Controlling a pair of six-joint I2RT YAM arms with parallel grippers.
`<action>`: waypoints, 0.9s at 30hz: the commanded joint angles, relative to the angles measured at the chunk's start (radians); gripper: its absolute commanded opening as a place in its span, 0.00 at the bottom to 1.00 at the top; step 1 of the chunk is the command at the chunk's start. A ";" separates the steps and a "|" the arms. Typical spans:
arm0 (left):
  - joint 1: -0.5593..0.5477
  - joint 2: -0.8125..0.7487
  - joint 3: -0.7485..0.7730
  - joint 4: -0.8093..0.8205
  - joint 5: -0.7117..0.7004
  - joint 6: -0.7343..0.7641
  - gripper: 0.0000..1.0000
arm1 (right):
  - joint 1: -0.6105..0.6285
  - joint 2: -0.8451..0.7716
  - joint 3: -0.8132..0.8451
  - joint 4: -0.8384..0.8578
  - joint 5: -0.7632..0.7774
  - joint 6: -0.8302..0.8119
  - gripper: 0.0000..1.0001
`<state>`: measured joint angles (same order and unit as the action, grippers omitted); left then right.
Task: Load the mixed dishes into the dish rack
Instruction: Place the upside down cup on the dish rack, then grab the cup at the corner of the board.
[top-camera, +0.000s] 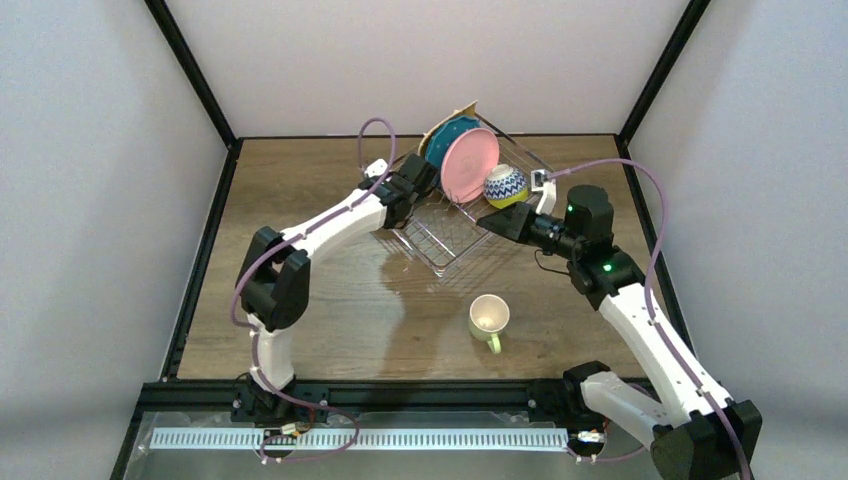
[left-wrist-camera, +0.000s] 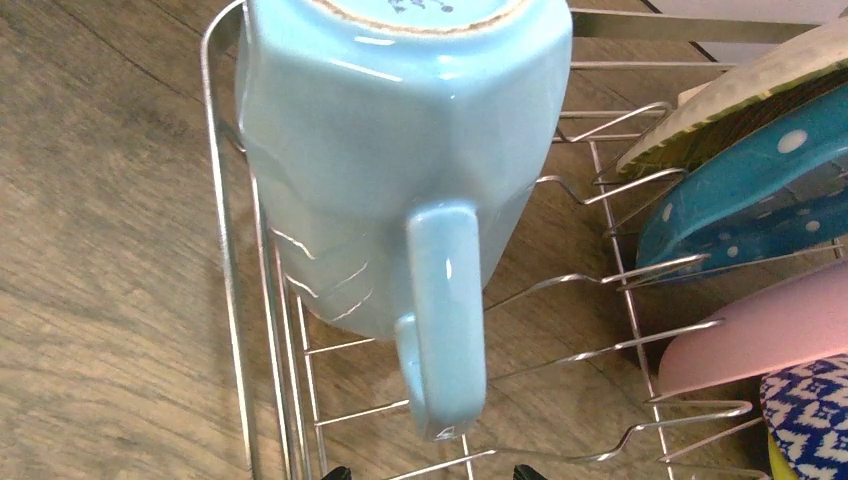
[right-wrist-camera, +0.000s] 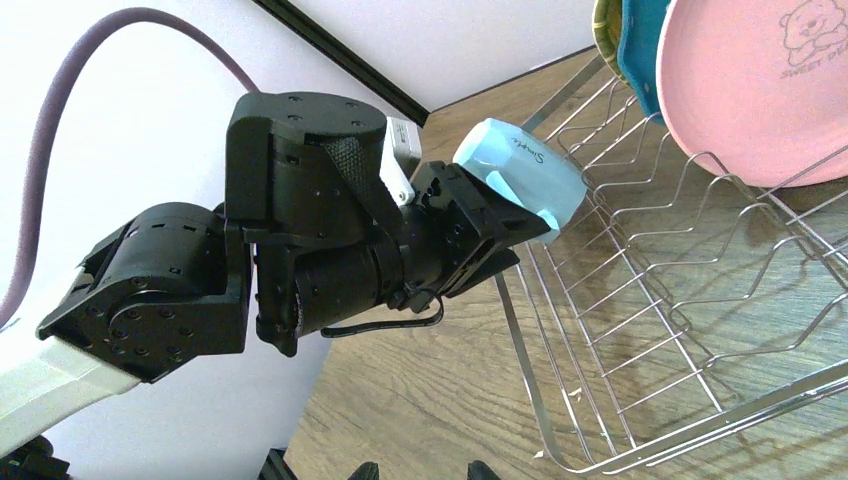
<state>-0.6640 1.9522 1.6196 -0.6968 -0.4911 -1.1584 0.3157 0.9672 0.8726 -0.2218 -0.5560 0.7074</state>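
Observation:
A light-blue mug (left-wrist-camera: 390, 160) stands upside down in the left end of the dish rack (left-wrist-camera: 225, 250), its handle pointing at my left gripper (left-wrist-camera: 430, 472). That gripper is open, its fingertips either side of the handle tip and clear of it. In the rack (top-camera: 440, 240) lean a tan plate (top-camera: 462, 108), a teal dotted plate (top-camera: 445, 140) and a pink plate (top-camera: 470, 165), with the patterned bowl (top-camera: 505, 185) beside them. A pale yellow-green mug (top-camera: 489, 315) stands upright on the table. My right gripper (right-wrist-camera: 422, 470) is open and empty by the rack's near edge.
In the right wrist view the left arm's black wrist (right-wrist-camera: 330, 230) hangs over the rack's left corner by the light-blue mug (right-wrist-camera: 520, 170). The rack's middle wires (right-wrist-camera: 640, 330) carry nothing. Black frame rails border the wooden table (top-camera: 330, 320).

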 joint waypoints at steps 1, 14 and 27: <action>-0.010 -0.065 -0.033 -0.024 -0.012 -0.001 0.93 | -0.002 -0.026 -0.001 -0.029 0.021 0.003 0.50; -0.089 -0.414 -0.221 -0.044 0.079 0.094 0.93 | 0.000 -0.075 0.066 -0.187 0.128 -0.017 0.50; -0.431 -0.696 -0.448 -0.006 0.216 0.226 0.93 | 0.000 -0.221 0.098 -0.442 0.338 0.002 0.50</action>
<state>-0.9886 1.2549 1.1988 -0.7158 -0.3172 -1.0046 0.3157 0.8013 0.9367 -0.5488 -0.3286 0.6930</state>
